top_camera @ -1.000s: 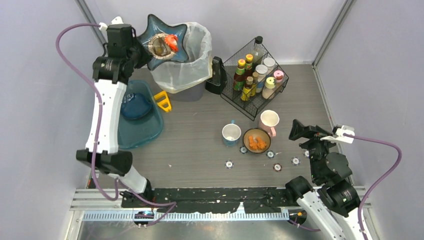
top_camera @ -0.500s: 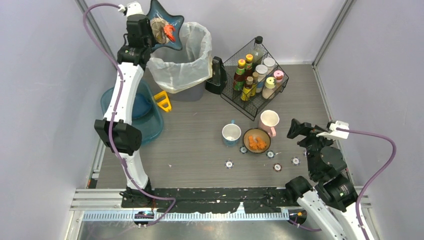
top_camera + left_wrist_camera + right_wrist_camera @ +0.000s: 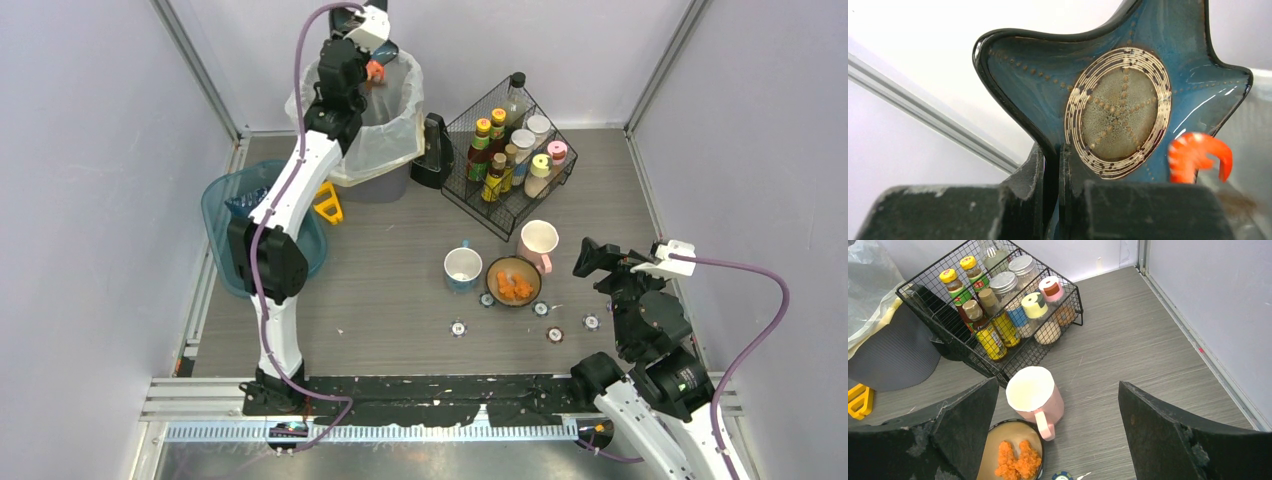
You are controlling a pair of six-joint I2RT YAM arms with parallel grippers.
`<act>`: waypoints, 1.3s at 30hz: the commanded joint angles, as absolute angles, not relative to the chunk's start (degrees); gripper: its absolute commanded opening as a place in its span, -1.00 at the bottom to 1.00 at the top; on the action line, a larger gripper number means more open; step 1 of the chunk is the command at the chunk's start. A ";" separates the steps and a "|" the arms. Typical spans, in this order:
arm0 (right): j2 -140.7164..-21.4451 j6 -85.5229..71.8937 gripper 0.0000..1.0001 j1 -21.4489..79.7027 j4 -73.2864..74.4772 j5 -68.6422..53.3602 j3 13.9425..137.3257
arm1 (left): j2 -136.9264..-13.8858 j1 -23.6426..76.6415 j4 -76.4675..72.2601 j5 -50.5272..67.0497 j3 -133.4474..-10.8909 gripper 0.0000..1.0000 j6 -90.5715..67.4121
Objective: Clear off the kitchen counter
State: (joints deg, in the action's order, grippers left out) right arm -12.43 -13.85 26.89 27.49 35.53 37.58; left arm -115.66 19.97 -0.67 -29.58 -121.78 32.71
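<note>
Left tool [image 3: 1054, 192] clamps the star dish [image 3: 1118, 105], seemingly tilted over the bin [image 3: 388, 135]; right tool [image 3: 1060, 435] gapes empty

The star-shaped dish [image 3: 1118, 110] is glazed deep blue with a black rim. Its middle is a speckled tan disc ringed by cream and dark dotted bands, and lines of small tan dots run out along the arms. The shrimp [image 3: 1198, 156] on it is bright orange. The worktop [image 3: 400, 290] is dark grey wood-grain planks. The mug [image 3: 1034, 396] is pink outside and white inside. The bowl [image 3: 1013, 432] is dark-rimmed and tan within, holding orange food [image 3: 1018, 461]. The wire rack [image 3: 1023, 351] is black, the tub [image 3: 218, 235] teal, the small tool [image 3: 326, 203] yellow.
</note>
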 commanded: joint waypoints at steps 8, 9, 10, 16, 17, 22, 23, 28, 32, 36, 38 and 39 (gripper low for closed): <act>-12.89 -13.52 0.91 26.88 25.93 36.15 37.50 | -111.60 19.16 -22.50 -36.54 -120.71 -1.00 48.63; -12.91 -13.53 0.90 26.82 25.93 36.02 37.52 | -111.17 19.43 -22.77 -36.64 -120.63 -1.00 49.32; -12.85 -13.58 0.90 26.86 25.93 35.98 37.55 | -110.80 19.62 -22.87 -37.25 -120.92 -1.00 49.68; -12.21 -13.71 0.90 26.80 25.93 35.48 37.62 | -106.16 19.51 -16.03 -41.32 -122.83 -1.00 42.47; -12.08 -13.67 0.90 26.78 25.93 35.39 37.58 | -104.98 19.47 -14.64 -41.96 -122.83 -1.00 41.03; -10.64 -13.86 0.90 26.80 25.93 34.79 37.62 | -97.19 17.80 -2.92 -42.59 -120.63 -1.00 27.90; -10.50 -13.99 0.90 26.81 25.93 34.71 37.66 | -95.27 16.97 0.55 -41.61 -119.36 -1.00 23.71; -9.42 -14.40 0.90 26.83 25.88 34.25 37.65 | -84.19 10.57 16.67 -32.37 -112.20 -1.00 2.43; -8.64 -14.71 0.91 26.80 25.86 33.98 37.68 | -74.73 5.28 24.78 -25.76 -104.38 -1.00 -7.38; -7.94 -15.05 0.90 26.81 25.93 33.65 37.74 | -67.02 0.44 29.83 -18.84 -94.57 -1.00 -12.90; -7.77 -15.21 0.91 26.81 25.91 33.59 37.75 | -63.71 -3.93 31.68 -16.24 -88.52 -1.00 -15.79; -7.71 -15.29 0.91 26.81 25.92 33.60 37.78 | -61.94 -5.24 32.20 -15.66 -85.65 -1.00 -17.29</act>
